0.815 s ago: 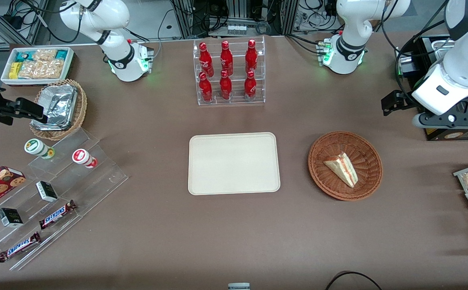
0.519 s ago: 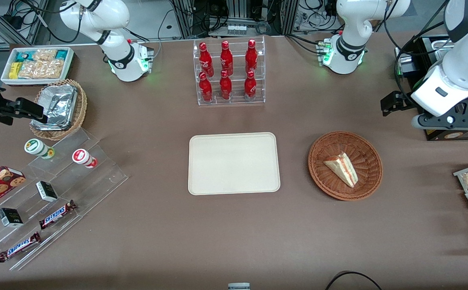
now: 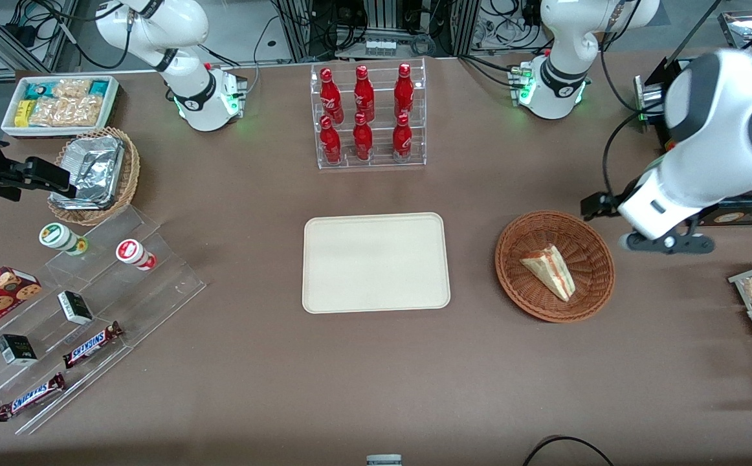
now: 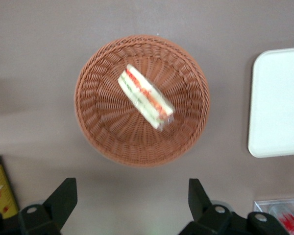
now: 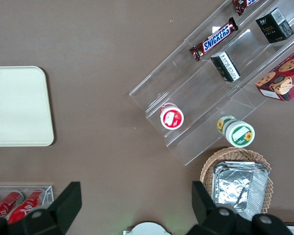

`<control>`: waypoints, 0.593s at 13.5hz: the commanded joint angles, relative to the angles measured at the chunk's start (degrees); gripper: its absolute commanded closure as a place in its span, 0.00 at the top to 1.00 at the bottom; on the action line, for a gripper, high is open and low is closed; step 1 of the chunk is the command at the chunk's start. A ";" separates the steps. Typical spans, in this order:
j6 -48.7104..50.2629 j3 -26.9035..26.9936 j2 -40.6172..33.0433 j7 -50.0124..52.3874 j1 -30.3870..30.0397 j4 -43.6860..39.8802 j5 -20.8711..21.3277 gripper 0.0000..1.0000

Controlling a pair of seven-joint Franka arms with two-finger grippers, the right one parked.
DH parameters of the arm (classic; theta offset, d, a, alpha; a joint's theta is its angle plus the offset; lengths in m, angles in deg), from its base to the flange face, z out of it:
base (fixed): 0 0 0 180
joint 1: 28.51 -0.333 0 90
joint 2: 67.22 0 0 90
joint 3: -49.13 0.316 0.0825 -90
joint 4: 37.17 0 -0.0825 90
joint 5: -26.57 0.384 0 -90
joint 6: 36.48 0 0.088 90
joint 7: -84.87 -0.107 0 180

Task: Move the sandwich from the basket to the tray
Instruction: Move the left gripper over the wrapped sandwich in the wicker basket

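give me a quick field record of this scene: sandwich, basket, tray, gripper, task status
sandwich: lying in the basket, untouched
basket: on the table beside the tray, toward the working arm's end
tray: nothing on it
gripper: open, fingers spread wide, above the table beside the basket, holding nothing
task status: pick not yet done; sandwich not on the tray

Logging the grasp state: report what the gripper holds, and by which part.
Nothing. The gripper is open, above the table beside the basket; the sandwich lies untouched in it.
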 commanded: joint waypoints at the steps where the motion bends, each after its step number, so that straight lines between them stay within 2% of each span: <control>1: -8.87 0.30 -2.62 0.54 0.50 8.84 -0.91 1.00; 4: -18.37 0.30 -3.24 2.11 0.41 15.61 -0.91 1.00; 8: -29.45 0.04 -2.63 16.84 0.94 21.95 -0.64 1.00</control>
